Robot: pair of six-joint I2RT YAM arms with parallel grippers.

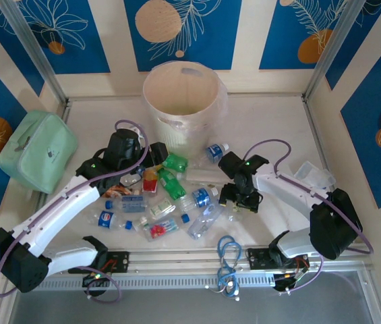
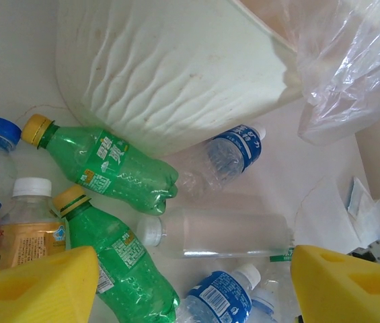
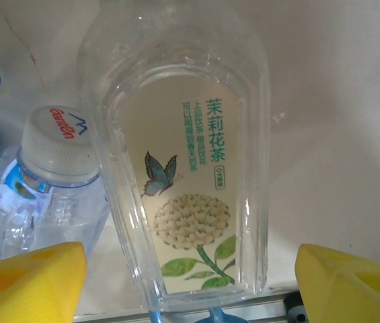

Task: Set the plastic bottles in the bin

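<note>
Top external view is showing the plastic bottles (image 1: 170, 199) lying in a loose heap on the table (image 1: 278, 128), between the two grippers and just in front of the bin (image 1: 177, 131). The bin is standing upright beyond both sets of fingertips. The left gripper (image 1: 156, 156) is hanging over the edge of the heap nearest the bin, and the right gripper (image 1: 234, 197) is hanging over the heap's other side.

Left wrist view is showing the left gripper (image 2: 193, 289) holding nothing — its yellow fingers (image 2: 35, 286) are standing wide apart above the bottles. Under the gap between them a green bottle (image 2: 119, 259), a clear capped bottle (image 2: 216, 234) and a blue-labelled bottle (image 2: 220, 296) are lying. Beyond the fingertips a second green bottle (image 2: 109, 165) and another blue-labelled one (image 2: 233, 151) are lying at the foot of the bin's ribbed wall (image 2: 176, 67); whether they are touching it I cannot tell. The clear liner bag (image 2: 351, 60) is spilling out beside the wall.

Right wrist view is showing the right gripper (image 3: 190, 282) straddling a clear tea bottle (image 3: 190, 182) with a butterfly-and-flower label. Its yellow fingers (image 3: 28, 279) are standing wide, with a gap showing on each side of the bottle, so nothing is being gripped. Outside the finger at the view's left edge, a white-capped bottle (image 3: 55, 155) is lying just beside the tea bottle.
</note>
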